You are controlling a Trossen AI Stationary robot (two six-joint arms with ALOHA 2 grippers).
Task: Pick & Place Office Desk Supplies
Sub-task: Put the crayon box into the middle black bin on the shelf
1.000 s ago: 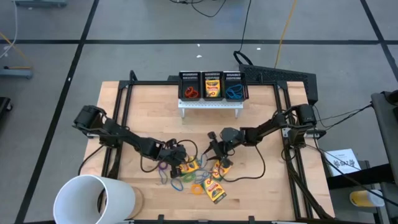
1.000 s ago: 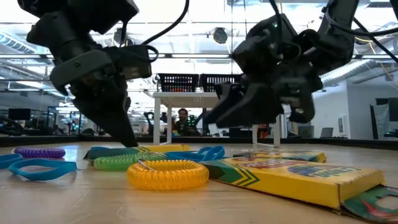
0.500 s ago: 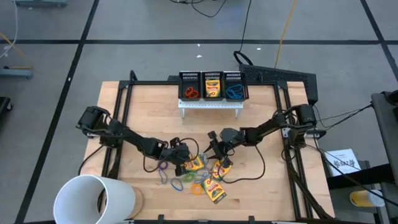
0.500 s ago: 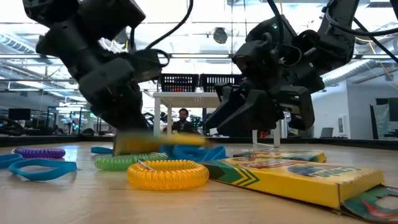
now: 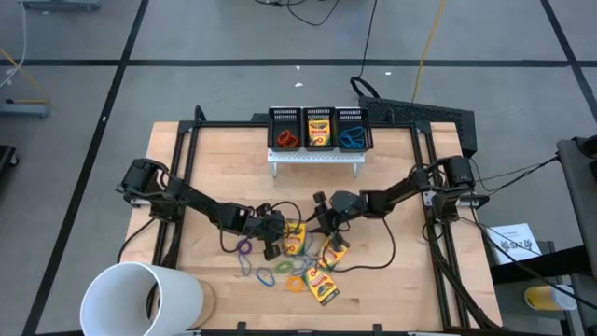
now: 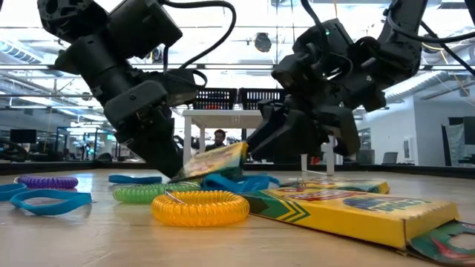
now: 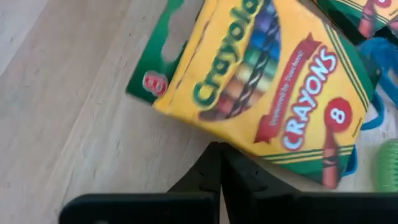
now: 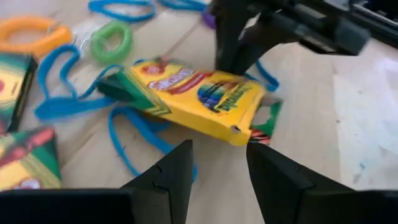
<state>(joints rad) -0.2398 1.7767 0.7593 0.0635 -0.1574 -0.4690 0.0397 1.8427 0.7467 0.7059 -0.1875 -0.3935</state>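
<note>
The left tool is clenched on one long side of a crayon box, and in the low view that box is tilted, its gripped side low near the surface and its far side raised toward the right tool. The right tool hangs just beyond that raised side with its fingers spread and nothing between them. Its own wrist view shows the box lying crosswise ahead of the gap, long axis running side to side rather than into the fingers. So the box sits between the two arms, held by the left and within close reach of the right. Any handover would, I judge, need the right tool to turn or the box to swing so that a narrow side meets the gap. The left wrist view shows the printed face of the box just past that arm's closed fingers. Other crayon boxes lie flat on the wooden surface near the front, among rubber-band loops in several colours. At the back, three black mesh bins stand on a small white shelf. The left bin holds something red, the middle one a crayon box standing upright, and the right one something blue. A large white cup lies at the front left corner.
</note>
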